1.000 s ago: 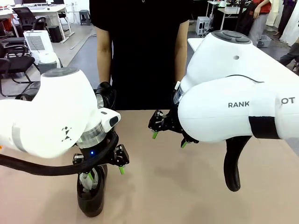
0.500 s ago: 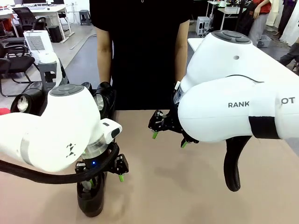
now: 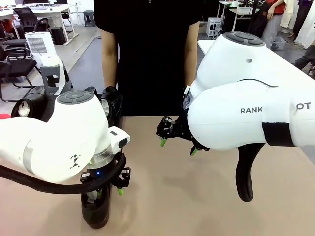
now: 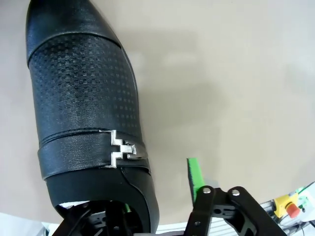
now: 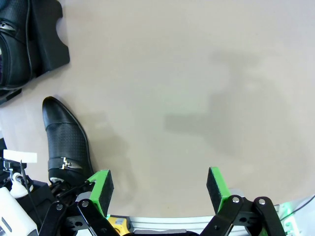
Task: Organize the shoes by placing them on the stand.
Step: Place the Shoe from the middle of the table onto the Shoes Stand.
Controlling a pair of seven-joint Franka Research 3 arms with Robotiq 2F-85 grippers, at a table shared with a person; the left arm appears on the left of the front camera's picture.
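Front view, table [image 3: 197,196]: tan surface, a person in black standing at its far edge.
Right arm [image 3: 246,103]: big white body reaching in over the middle of the table.
Left arm [image 3: 59,137]: bent down over the near left part of the table.
Stand [image 5: 47,46]: black panel at the far left, a shoe [image 5: 12,54] on it.
Shoe on table [image 4: 86,118]: perforated black leather with a metal buckle, standing on the tan surface beside the stand.
Left gripper [image 3: 109,189]: lowered around the shoe's heel opening; gripping or not, I cannot tell.
Right gripper [image 5: 160,189]: jaws wide apart, nothing between them, above bare table.
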